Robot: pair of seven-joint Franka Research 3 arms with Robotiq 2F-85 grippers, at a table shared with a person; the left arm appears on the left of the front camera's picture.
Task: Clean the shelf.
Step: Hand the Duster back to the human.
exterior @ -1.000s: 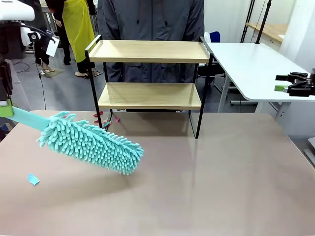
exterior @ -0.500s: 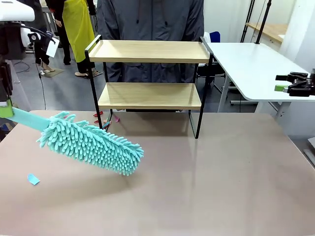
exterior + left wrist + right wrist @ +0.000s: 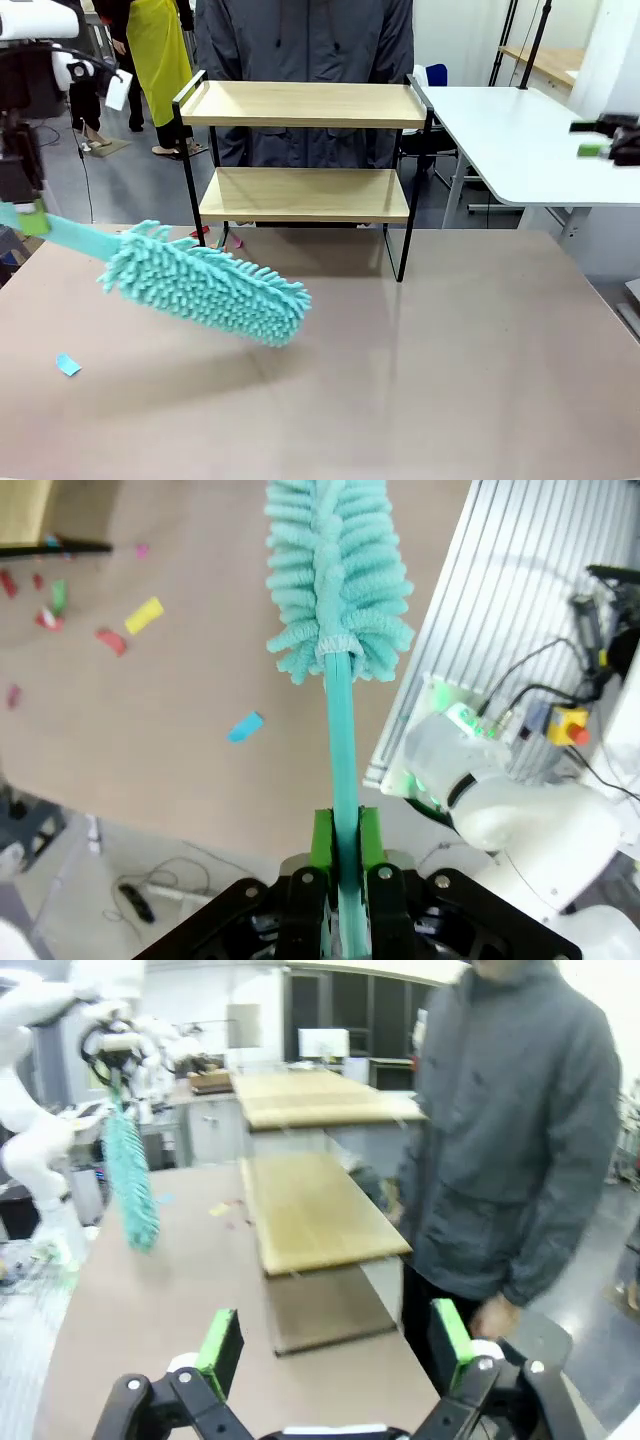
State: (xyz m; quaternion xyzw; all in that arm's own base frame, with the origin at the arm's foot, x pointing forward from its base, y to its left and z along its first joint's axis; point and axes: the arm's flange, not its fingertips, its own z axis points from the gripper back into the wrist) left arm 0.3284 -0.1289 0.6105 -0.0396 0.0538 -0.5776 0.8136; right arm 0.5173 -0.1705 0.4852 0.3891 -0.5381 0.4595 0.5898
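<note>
Since a second ago the duster [image 3: 205, 285] has risen and shifted toward the shelf [image 3: 303, 150]; its fluffy head sits higher over the table [image 3: 450, 360] and farther toward picture right. The right gripper [image 3: 610, 138], earlier lower at the right edge, now appears higher up there and blurred.

Left gripper [image 3: 340, 855]: jaws clamped on the duster's teal handle, green pads [image 3: 321, 838] pressed on both sides of it. In the front view this gripper [image 3: 28, 215] sits at the far left edge, handle running out of it to the right and slightly downward. The head hangs above the table, tip toward picture right, long axis a shallow diagonal.

Shelf relative to left gripper: well apart, to the right and farther back, at the table's far edge. Duster tip is near the shelf's left front leg but apart from it, lower than the bottom board.

Shelf: upright, two boards level, long axis running left to right across the far edge, open front facing the robot. A person [image 3: 300, 50] in a dark jacket stands just behind it.

Right gripper [image 3: 335, 1360]: fingers spread wide, nothing between them. In its wrist view the shelf [image 3: 310, 1200] lies ahead, boards stretching away.

Small coloured scraps [image 3: 145, 613] lie on the table near the shelf's left leg; one blue scrap [image 3: 67, 365] lies near the left front.
</note>
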